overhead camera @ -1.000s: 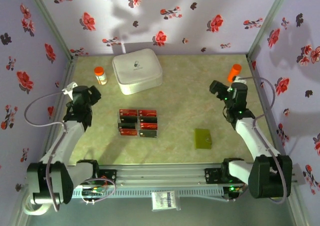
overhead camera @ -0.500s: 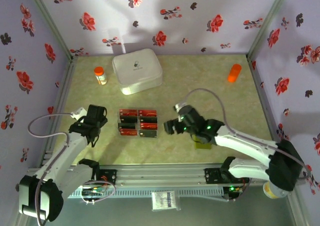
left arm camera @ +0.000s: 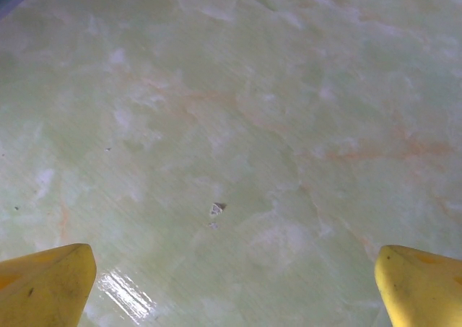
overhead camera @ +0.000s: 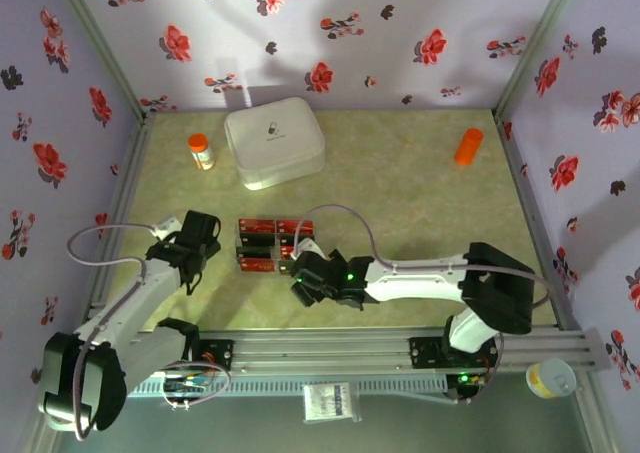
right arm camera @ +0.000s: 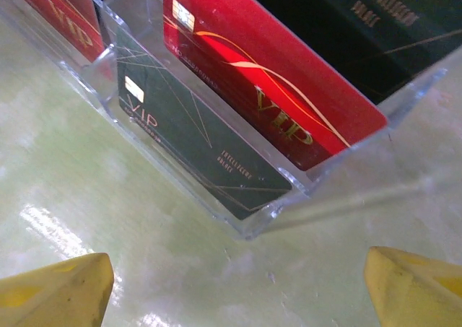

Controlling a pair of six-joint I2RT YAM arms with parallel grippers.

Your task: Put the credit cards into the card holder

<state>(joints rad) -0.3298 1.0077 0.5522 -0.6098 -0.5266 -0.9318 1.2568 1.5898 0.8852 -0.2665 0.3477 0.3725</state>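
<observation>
The credit cards [overhead camera: 275, 245], red and black, stand in a clear plastic rack [right arm camera: 253, 222] at the middle of the green marbled surface [overhead camera: 400, 183]. The right hand [right arm camera: 238, 284] is low, just beside the rack's corner, its fingers wide with nothing between them. The left hand [left arm camera: 231, 287] hangs over bare surface left of the rack, also wide and empty.

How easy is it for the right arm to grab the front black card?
Probably yes, quite easy: the right gripper hangs open just in front of the black card. Only the clear pocket it sits in might get in the way a bit.
</observation>
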